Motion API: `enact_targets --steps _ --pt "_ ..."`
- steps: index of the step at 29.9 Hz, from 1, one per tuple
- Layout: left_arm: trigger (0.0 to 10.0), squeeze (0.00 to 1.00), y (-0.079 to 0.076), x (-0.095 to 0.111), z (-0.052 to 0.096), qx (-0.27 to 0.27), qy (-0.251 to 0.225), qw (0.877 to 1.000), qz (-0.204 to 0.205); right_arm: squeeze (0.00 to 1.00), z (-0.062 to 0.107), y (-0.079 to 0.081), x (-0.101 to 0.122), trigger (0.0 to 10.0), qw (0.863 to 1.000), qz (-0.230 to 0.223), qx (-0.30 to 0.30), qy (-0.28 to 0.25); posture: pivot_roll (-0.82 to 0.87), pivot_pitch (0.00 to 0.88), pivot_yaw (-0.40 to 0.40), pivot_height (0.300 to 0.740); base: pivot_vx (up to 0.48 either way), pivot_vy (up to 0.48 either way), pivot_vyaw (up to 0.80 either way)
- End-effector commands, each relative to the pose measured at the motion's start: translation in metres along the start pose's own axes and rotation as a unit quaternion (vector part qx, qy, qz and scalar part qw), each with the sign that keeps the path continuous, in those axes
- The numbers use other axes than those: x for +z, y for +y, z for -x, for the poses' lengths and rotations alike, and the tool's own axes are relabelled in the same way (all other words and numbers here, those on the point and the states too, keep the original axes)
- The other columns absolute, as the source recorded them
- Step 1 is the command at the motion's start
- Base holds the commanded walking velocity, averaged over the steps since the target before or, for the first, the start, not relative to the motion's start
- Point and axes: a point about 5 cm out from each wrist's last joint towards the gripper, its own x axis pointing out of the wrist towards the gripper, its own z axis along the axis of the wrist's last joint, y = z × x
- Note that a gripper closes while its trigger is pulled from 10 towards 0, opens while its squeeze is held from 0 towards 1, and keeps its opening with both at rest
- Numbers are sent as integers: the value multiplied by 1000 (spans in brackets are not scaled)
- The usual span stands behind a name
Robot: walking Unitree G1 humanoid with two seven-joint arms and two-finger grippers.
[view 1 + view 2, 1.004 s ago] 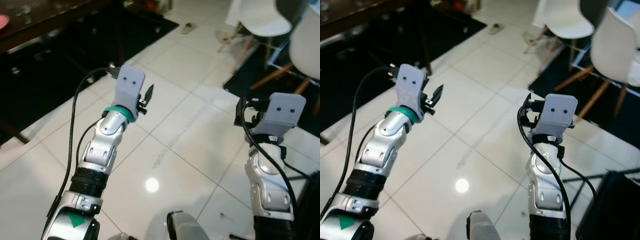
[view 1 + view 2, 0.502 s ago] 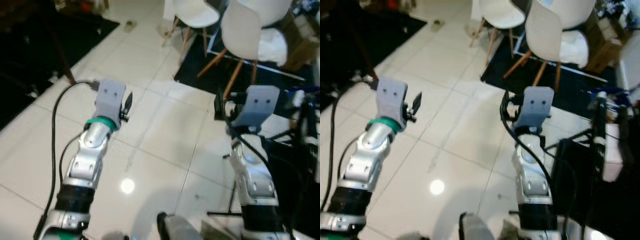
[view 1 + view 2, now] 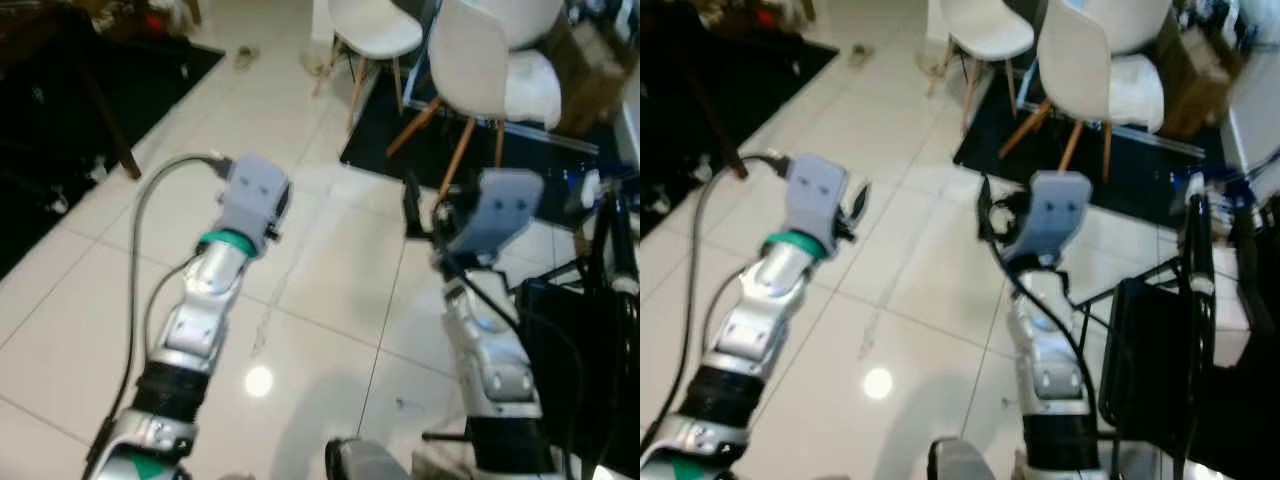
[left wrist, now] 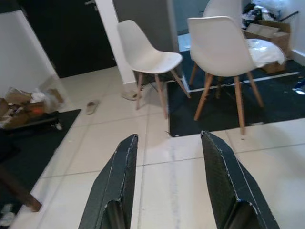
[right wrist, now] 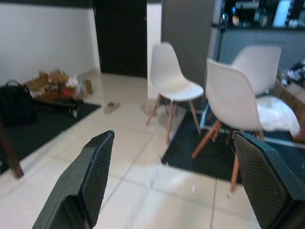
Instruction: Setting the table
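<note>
Nothing for the table is showing in front of you yet: no plate, glass or cutlery, so how those pieces will handle is only a guess. Expect crockery to be stiff, slippery and breakable, best taken at the rim or edge with a firm, even pinch; you cannot pick a grip point until something comes into view.

Take the three white chairs (image 3: 470, 70) as your landmark. Far to their left, a dark table leg (image 3: 105, 130) is standing beside a black rug (image 3: 60, 150), which is probably where the table is. Nearer the chairs, your left hand (image 4: 169, 186) is hovering over the white tiled floor (image 3: 330, 260), released and carrying nothing, its fingers (image 4: 119, 186) spread apart and pointing toward the chairs. Just this side of the chairs, your right hand (image 5: 178, 183) is hanging wide open too, grasping nothing. To the chairs' right, a black stand (image 3: 610, 300) is crowding your right arm, so mind it while turning.
</note>
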Motion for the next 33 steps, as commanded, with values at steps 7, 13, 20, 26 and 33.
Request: enact_targets --steps 7,13,20,26,33 --pt "10000 12 2 -4 0 -1 2 1000 -8 0 3 0 -4 10000 1000 -9 -6 4 -59 0 51 740 480 0 0" --pt "10000 12 -1 -4 -2 -6 0 1000 -7 0 3 -10 -4 10000 999 -9 -30 6 -67 0 55 740 475 0 0" --pt "10000 12 -3 -4 -2 -8 0 1000 -5 0 3 -18 -4 10000 999 -12 -49 8 -72 0 53 740 447 0 0" --pt "10000 20 16 -22 3 51 20 998 -5 0 0 -33 -5 10000 999 4 -47 9 -68 0 56 740 441 0 0" --pt "10000 20 59 -46 24 122 56 991 -28 0 -3 -43 -5 10000 999 29 -3 19 -57 0 49 740 439 0 0"
